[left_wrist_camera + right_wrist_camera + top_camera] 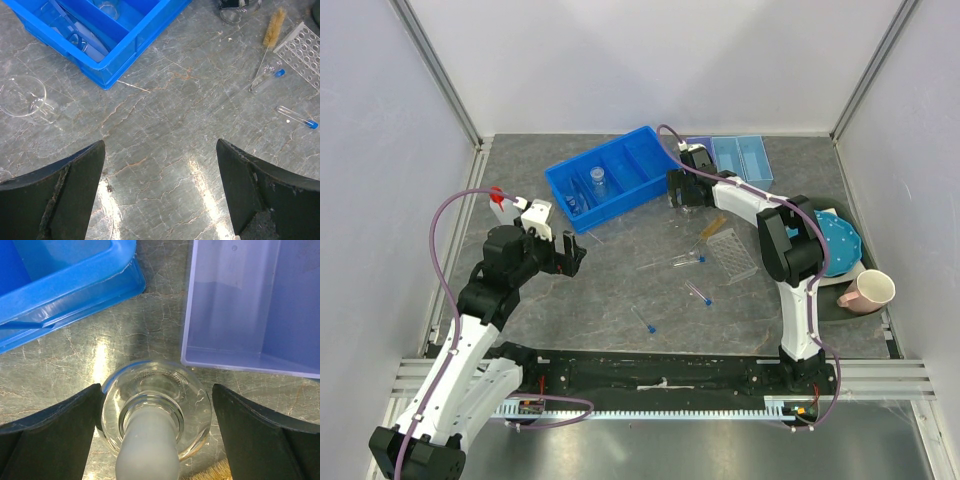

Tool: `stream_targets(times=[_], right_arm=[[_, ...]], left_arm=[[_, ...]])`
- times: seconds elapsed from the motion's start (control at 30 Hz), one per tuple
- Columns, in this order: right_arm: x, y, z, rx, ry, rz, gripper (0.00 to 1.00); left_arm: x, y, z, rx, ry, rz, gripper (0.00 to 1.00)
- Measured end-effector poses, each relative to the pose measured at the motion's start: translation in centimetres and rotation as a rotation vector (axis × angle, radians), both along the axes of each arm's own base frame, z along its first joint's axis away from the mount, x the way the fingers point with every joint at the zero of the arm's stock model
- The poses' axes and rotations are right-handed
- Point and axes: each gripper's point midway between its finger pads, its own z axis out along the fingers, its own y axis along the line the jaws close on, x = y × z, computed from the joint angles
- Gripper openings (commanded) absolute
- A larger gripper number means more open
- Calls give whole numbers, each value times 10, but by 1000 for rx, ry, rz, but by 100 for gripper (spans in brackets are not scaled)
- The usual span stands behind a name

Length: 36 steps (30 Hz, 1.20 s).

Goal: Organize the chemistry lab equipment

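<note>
Round glass flask (155, 390) between wide-open right jaws, blue bin (60, 290) and pale tray (250, 300) just beyond; left jaws open too.

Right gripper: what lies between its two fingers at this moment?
A clear glass flask with a frosted neck, standing on the table between the right gripper's open fingers; whether they touch it is unclear. The right wrist view shows it.
</note>
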Motion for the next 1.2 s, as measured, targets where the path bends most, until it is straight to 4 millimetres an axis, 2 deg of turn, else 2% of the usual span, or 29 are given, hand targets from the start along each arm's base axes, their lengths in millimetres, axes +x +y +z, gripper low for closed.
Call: stream_targets(times=[0.07, 0.1, 0.27, 0.3, 0.53, 0.9, 1.07, 1.2], right_arm=[[0, 0, 0, 1, 0, 1, 93], [0, 1, 0, 2, 1, 3, 86], [-2, 4, 0, 8, 6, 31, 69], [-2, 4, 0, 8, 6, 34, 63], [-18, 7, 8, 12, 16, 95, 49], [-24, 37, 92, 63, -130, 244, 48], [-17, 66, 132, 67, -216, 334, 48], [3, 99, 169, 82, -323, 400, 49]], left_arm=[[0, 0, 0, 0, 0, 1, 98], [0, 0, 0, 1, 0, 2, 98], [1, 2, 0, 6, -3, 14, 98], [1, 3, 1, 6, -6, 17, 98], [0, 4, 5, 4, -24, 22, 98], [-1, 12, 13, 8, -64, 59, 98], [0, 15, 16, 11, -75, 75, 97], [0, 17, 16, 16, -77, 88, 97]])
